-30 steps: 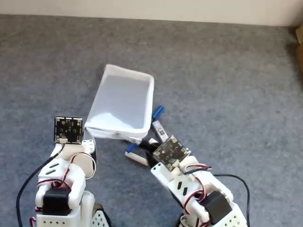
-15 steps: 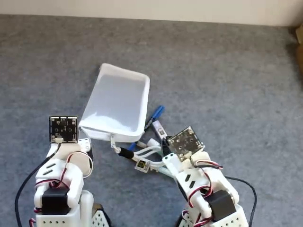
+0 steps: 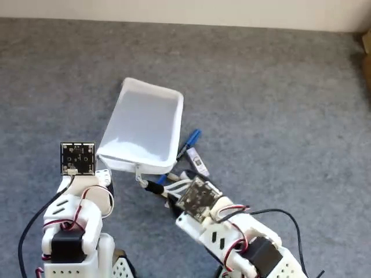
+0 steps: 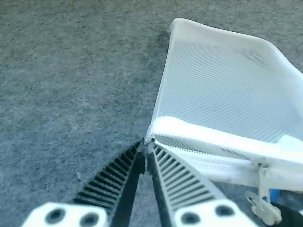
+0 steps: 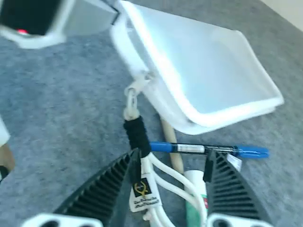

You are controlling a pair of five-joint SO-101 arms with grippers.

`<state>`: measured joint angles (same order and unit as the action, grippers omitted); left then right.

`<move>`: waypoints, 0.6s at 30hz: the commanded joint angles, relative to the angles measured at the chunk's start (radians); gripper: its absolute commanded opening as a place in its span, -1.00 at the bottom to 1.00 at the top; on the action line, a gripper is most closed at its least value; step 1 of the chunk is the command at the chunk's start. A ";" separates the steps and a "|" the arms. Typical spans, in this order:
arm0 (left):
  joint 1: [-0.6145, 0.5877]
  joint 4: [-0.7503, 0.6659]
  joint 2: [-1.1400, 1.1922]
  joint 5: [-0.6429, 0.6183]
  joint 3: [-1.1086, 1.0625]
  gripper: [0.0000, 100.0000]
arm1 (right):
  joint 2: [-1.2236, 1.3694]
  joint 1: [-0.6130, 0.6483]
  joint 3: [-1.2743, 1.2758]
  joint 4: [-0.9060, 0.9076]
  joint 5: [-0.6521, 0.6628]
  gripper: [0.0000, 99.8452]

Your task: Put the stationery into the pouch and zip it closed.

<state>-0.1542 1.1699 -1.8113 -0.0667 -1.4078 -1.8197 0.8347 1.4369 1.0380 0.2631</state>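
Judging by looks, a soft, light pouch, apt to sag and slide on the carpet; best held by its stiffer zipper rim. Pinched there at the near corner by the left gripper, jaws pressed together. Just outside the pouch mouth, between the spread jaws of the right gripper: blue pen and white cord bundle, light, probably slippery, best taken mid-length.

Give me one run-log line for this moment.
left gripper: shut on pouch corner | right gripper: open, over stationery | stationery: beside pouch, not inside
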 commanded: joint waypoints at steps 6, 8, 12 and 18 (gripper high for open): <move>-0.012 -0.023 -0.016 -0.011 0.004 -0.99 | 0.280 0.062 0.001 -0.177 -0.068 -0.58; -0.012 -0.020 -0.016 -0.011 0.004 -0.99 | 0.378 0.064 -0.033 -0.228 -0.072 -0.58; -0.012 -0.021 -0.016 -0.011 -0.007 -0.99 | 0.553 0.064 -0.076 -0.326 -0.074 -0.58; -0.013 -0.021 -0.016 -0.011 -0.008 -0.99 | 0.730 0.093 -0.120 -0.432 -0.118 -0.58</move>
<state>-0.1557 1.1699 -1.8113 -0.0667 -1.4293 -1.1538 0.8961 1.3909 0.6636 0.1910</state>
